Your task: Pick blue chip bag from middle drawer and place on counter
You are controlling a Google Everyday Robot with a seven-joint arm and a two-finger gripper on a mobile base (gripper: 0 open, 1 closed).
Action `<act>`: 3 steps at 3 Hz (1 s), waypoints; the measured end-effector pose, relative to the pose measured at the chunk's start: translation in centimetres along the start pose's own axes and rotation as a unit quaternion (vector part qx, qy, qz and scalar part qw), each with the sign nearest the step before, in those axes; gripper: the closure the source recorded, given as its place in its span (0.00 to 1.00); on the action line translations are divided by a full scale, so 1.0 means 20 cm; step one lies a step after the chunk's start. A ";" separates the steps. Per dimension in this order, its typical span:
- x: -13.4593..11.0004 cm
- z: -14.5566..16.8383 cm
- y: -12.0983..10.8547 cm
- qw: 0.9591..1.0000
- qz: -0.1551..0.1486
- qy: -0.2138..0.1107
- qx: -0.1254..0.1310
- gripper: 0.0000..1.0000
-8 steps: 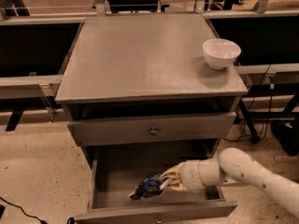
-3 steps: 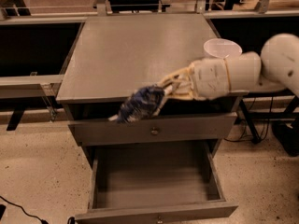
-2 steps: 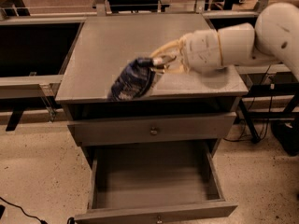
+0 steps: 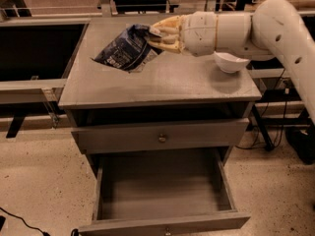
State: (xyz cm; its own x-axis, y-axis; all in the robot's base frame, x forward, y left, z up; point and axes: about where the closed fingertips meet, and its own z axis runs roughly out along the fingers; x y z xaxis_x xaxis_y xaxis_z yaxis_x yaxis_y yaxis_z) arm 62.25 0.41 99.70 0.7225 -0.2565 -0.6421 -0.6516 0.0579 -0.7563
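My gripper (image 4: 156, 37) is opening on the blue chip bag (image 4: 124, 49), its right end still between the fingers above the left half of the counter (image 4: 162, 85). The bag hangs tilted, its lower left end close to the counter top; I cannot tell if it touches. The white arm (image 4: 246, 26) reaches in from the right. The middle drawer (image 4: 160, 191) stands pulled open below, with nothing showing inside it.
A white bowl (image 4: 231, 63) sits on the counter's right side, partly hidden by the arm. A shut drawer front with a brass knob (image 4: 161, 137) is above the open drawer. Dark shelving flanks the cabinet. Cables (image 4: 19, 222) lie on the floor at the lower left.
The gripper lifted the bag out of the open drawer, raised it past the cabinet front, and carried it up and back over the counter.
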 end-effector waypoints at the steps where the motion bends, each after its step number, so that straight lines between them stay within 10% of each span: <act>1: 0.02 0.06 -0.02 0.999 -0.003 0.023 0.046 0.36; 2: 0.08 0.13 0.00 0.997 0.006 0.038 0.062 0.05; 3: 0.08 0.13 0.00 0.997 0.006 0.038 0.062 0.00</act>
State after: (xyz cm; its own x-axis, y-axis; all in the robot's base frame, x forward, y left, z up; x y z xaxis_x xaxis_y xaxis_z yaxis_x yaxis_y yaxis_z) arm 63.96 2.58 98.32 0.6919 -0.3263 -0.6440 -0.6233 0.1801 -0.7609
